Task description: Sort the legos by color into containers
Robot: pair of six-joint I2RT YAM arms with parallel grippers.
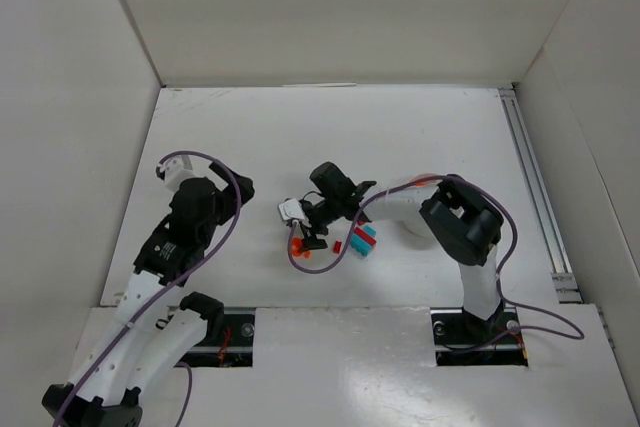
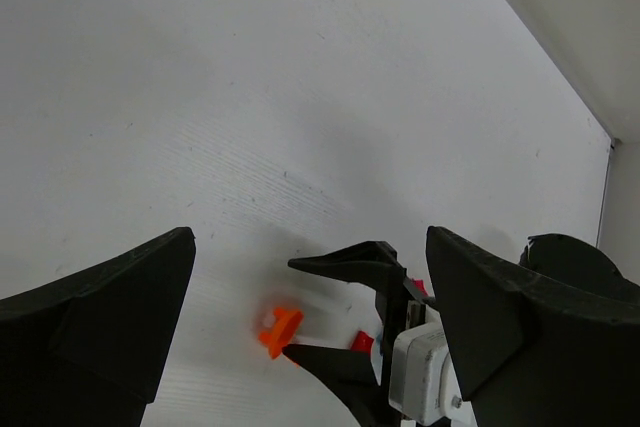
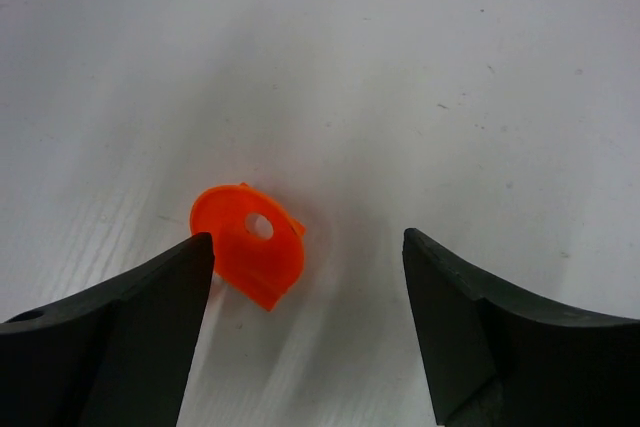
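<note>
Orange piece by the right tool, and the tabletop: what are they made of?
Orange piece: likely moulded plastic, smooth, saturated colour, clean round hole. Tabletop: white, matte, faint parallel ribs; possibly corrugated plastic sheet, unsure.

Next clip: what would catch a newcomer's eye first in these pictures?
The bright orange lego on the white table, lying between the right arm's open jaws and close to one of them in the wrist view. From above, a red and teal lego cluster sits just right of it, and the left arm stands off to the left, jaws wide open.
</note>
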